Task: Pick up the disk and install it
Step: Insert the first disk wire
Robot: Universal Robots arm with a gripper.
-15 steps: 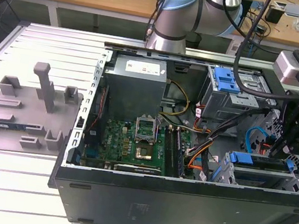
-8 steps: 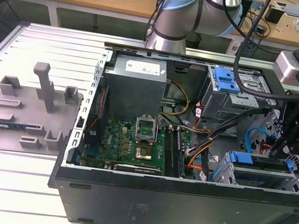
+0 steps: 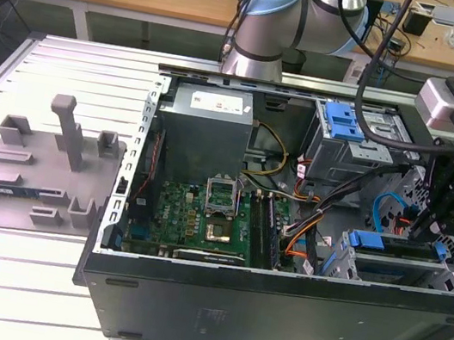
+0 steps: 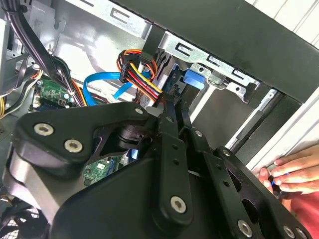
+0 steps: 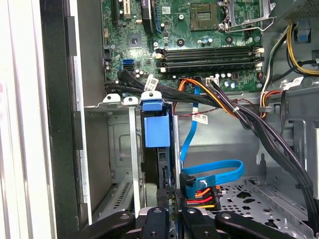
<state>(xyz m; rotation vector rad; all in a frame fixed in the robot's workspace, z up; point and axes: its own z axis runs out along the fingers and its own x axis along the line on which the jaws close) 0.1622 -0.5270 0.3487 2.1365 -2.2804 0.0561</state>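
We start at our gripper (image 5: 169, 211), which sits low over the drive cage (image 5: 112, 144) at the front corner of the open computer case (image 3: 273, 309). In both wrist views the two fingers (image 4: 172, 134) stand drawn in close together, with only a narrow slot between them, and the edge of the disk (image 5: 164, 169) runs up out of that slot. We judge that they are clamped on it.

The disk stands on edge in the cage, its long axis running straight away from the fingertips and down into the bay. Its blue carrier frame (image 5: 155, 119) is at the far end from us, beside the cage's metal slats. So the thing we care about lies directly in line with the gripper, not off to either side. It looks to us already partly seated in the cage, though we cannot tell how deep it has gone.

Just beside the disk, on the side away from the cage wall, the blue data cable (image 5: 209, 174) loops round, and the bundle of red, yellow and orange power wires (image 5: 202, 196) lies almost against the fingers. Farther from the cage we see the motherboard (image 5: 199, 35).

In the exterior view the gripper (image 3: 423, 225) hangs above the cage toward that view's right. In the second wrist view a person's hands hold a small dark thing beyond the case.
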